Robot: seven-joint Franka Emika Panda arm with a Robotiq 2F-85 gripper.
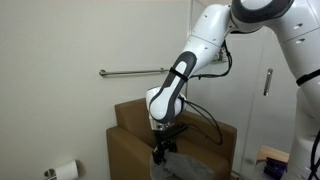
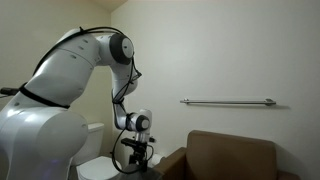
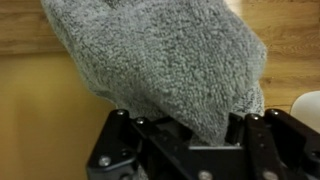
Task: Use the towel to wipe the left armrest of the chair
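Grey terry-cloth towel (image 3: 160,55) bunches out of the black tool (image 3: 185,130), which is clamped on one fold, just over the brown upholstered chair (image 1: 135,118). Soft, light and floppy, it should drag easily; a deep pinch on a thick fold probably resists slipping.

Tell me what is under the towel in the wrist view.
Around the grey towel, clamped in the gripper, brown chair surface shows beside it. The patch directly beneath the towel is covered, so contact cannot be confirmed.
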